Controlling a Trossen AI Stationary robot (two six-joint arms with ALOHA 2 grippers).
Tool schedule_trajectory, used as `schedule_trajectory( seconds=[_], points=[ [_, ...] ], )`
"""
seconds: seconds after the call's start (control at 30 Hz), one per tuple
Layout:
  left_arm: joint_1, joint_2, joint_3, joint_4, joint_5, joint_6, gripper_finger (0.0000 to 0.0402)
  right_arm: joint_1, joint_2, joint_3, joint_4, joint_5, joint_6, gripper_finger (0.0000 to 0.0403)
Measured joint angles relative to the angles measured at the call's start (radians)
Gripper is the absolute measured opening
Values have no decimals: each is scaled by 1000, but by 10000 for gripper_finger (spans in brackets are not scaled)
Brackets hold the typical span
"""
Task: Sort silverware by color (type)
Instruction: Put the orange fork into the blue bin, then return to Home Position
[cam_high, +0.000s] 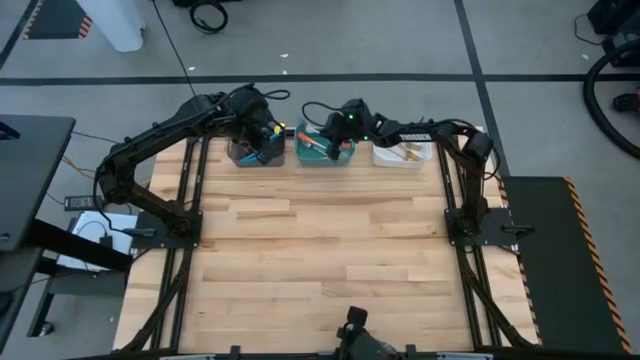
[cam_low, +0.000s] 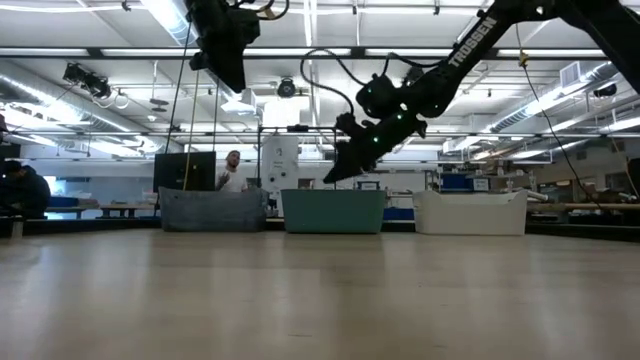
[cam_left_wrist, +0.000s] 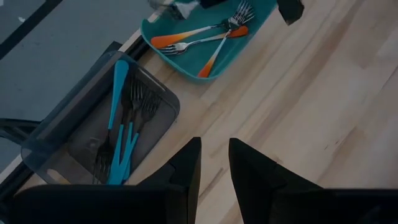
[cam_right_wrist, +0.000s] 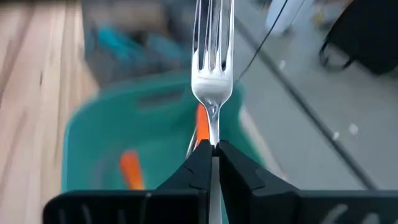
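Observation:
My right gripper (cam_right_wrist: 212, 152) is shut on a silver-tined fork (cam_right_wrist: 212, 68) and hovers over the teal bin (cam_high: 325, 152) at the table's far edge. Its fingers hide the fork's handle. Orange-handled forks (cam_left_wrist: 199, 37) lie flat in the teal bin (cam_left_wrist: 186, 65). Several blue-handled forks (cam_left_wrist: 118, 124) lie in the grey bin (cam_left_wrist: 168, 102). Gold forks (cam_high: 408, 150) lie in the white bin (cam_high: 385, 158). My left gripper (cam_left_wrist: 214, 177) hangs open above the table, close to the grey bin (cam_high: 255, 152), with nothing between its fingers. My right gripper pinches the fork's slim neck (cam_right_wrist: 212, 127), just behind the tines, between its two fingertips (cam_right_wrist: 199, 158). The fingers lie along the fork, and the tines stick out ahead of them. They come from the table's right, slanting down. The fork is lifted clear above the teal bin.
The grey bin (cam_low: 210, 210), the teal bin (cam_low: 333, 210) and the white bin (cam_low: 470, 212) stand in a row along the far edge. Bare wooden table top (cam_high: 320, 250) spreads toward the near edge. A person (cam_low: 232, 172) stands in the room behind.

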Motion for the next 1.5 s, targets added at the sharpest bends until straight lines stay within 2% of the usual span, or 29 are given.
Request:
schedule_trajectory(
  seconds=[0.2, 0.43, 0.53, 0.63, 0.73, 0.97, 1.3, 1.5],
  points=[
    [-1, -4, 0, -47, -1, 0, 91, 9, -1, -1, -103, 83, -47, 57],
    [-40, -27, 2, -73, -38, 0, 91, 8, -6, -1, -132, 118, 53, 89],
    [-60, -43, 1, -73, -72, -6, 91, 9, -56, -2, -154, 142, 112, 92],
    [-81, -84, -20, -63, -96, -25, 91, 8, -153, -2, -188, 115, 141, 91],
    [-104, -156, -122, 3, -98, -64, 91, 9, -264, -2, -203, 74, 141, 88],
    [-142, -387, -458, 263, -92, -155, 91, -1, -511, -1, -241, 43, 145, 87],
    [-159, -688, -820, 518, -81, -153, 91, -39, -751, -3, -569, 8, 145, 85],
    [-159, -832, -1005, 648, -76, -162, 91, -39, -867, -133, -566, -58, 182, 85]
  ],
)
